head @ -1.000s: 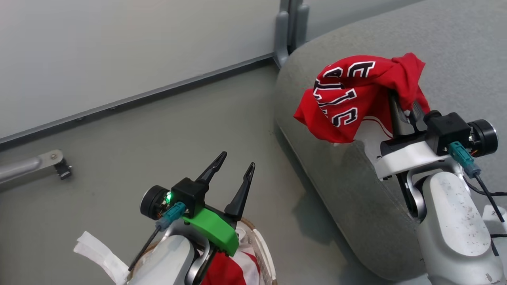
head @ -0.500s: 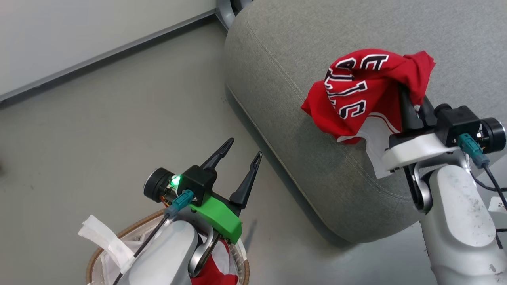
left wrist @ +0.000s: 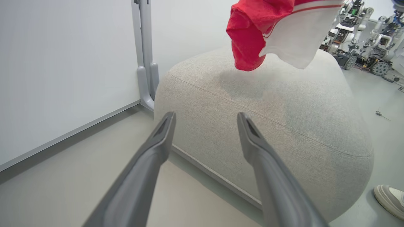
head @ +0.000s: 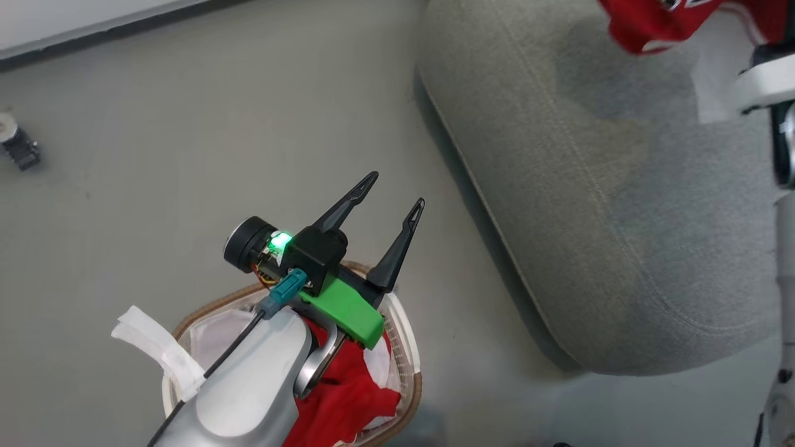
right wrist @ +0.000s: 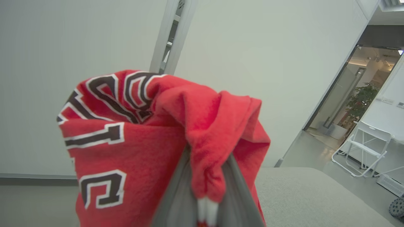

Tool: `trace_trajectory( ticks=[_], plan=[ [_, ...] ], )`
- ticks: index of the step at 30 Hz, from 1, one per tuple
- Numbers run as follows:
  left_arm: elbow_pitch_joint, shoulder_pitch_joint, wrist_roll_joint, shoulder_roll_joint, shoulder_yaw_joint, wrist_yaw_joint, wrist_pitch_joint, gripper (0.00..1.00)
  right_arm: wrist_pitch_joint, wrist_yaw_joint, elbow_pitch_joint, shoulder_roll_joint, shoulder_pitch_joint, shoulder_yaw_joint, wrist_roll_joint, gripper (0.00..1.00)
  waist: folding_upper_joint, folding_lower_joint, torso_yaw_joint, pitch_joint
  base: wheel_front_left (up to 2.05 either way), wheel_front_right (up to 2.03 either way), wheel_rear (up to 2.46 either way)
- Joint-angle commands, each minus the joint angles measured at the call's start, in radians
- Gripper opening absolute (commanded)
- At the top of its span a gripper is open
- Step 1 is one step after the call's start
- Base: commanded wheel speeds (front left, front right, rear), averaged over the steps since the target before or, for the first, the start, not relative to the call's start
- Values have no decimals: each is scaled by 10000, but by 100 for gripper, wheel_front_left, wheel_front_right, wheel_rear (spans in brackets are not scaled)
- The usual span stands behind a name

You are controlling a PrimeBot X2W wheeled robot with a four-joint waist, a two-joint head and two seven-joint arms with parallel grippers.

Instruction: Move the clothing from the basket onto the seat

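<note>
The red jersey (right wrist: pixel 126 142), with black letters outlined in white, hangs bunched from my right gripper (right wrist: pixel 206 167), which is shut on a fold of it. It hangs in the air above the grey seat (head: pixel 621 205), and its lower edge (head: pixel 652 25) shows at the top right of the head view. The left wrist view has the jersey (left wrist: pixel 252 34) dangling over the seat (left wrist: pixel 268 132). My left gripper (head: pixel 397 189) stands open and empty above the basket (head: pixel 415 379). A second red garment (head: pixel 348 397) lies inside on the white liner, partly hidden by my left forearm.
The basket stands on the grey floor just left of the seat's rounded corner. A white wall and a grey post (left wrist: pixel 145 63) are behind the seat. A person's shoe (left wrist: pixel 389 197) is by its far side. A small caster (head: pixel 18 146) sits at the left, and a folding chair (right wrist: pixel 366 148) beyond.
The head camera has swung down and around, so the basket shows more fully. My right gripper still holds the jersey, now at the view's top right edge. The left gripper stays open.
</note>
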Motion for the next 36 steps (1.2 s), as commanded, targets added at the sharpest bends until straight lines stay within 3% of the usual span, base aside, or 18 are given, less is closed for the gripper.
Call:
trace_trajectory(
  ticks=[1,9,13,20,22,23,24,36],
  plan=[
    [-127,-242,105,30,-36,-32,-9,100,-24,-17,57,-353,-388,-222,-228,0,0,-1,1054,892,0,0,0],
    [-764,-228,233,-20,-309,64,33,100,7,-17,1110,-1944,-1589,-1834,-1687,0,0,-1,2180,1480,0,0,0],
    [-964,-103,309,94,-394,155,128,100,12,-16,1773,-2068,-1316,-2560,-2319,0,0,-1,2425,1724,0,0,0],
    [-1169,69,184,316,-489,185,293,100,-7,-17,3052,-1557,-766,-3075,-3115,0,0,-1,2424,1951,0,0,0],
    [-1191,83,149,390,-514,172,337,100,-18,-16,3294,-1321,-689,-3124,-3320,40,0,-1,2354,1952,0,0,0],
    [-1198,93,135,414,-515,173,350,100,-21,-17,3313,-1260,-687,-3119,-3359,66,0,-1,2317,1946,0,0,0],
    [-1202,99,122,428,-511,181,362,100,-25,-17,3314,-1221,-678,-3084,-3365,100,0,-1,2281,1936,0,0,0],
    [-873,296,-147,438,-467,230,272,100,-21,-16,2737,-512,920,-2005,-2074,100,0,-1,1748,1127,0,0,0]
  ],
)
